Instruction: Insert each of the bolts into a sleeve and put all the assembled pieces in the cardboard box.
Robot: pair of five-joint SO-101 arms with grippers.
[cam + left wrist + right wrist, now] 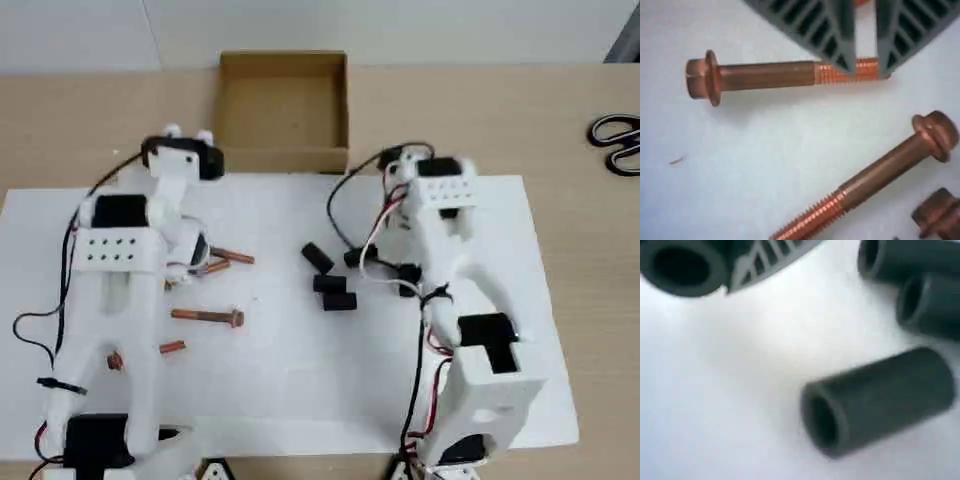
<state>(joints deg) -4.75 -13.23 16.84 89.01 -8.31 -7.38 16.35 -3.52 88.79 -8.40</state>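
Observation:
Several copper bolts lie on the white mat; one (232, 257) is by my left gripper (197, 258), and a longer one (207, 317) is nearer the front. In the left wrist view my left gripper (867, 67) hangs slightly open over the threaded end of a bolt (765, 75), holding nothing. A second bolt (880, 175) lies aslant beside it. Three black sleeves (329, 284) are clustered mid-mat. My right gripper (385, 265) is just right of them. A fourth sleeve (675, 265) sits against its ribbed grey part, and another sleeve (875, 400) lies on its side.
The open cardboard box (283, 152) stands past the mat's far edge, between the two arms. The white mat (280, 390) has bare room at its front middle. Black scissors (615, 140) lie at the far right of the wooden table. Cables trail by the right arm.

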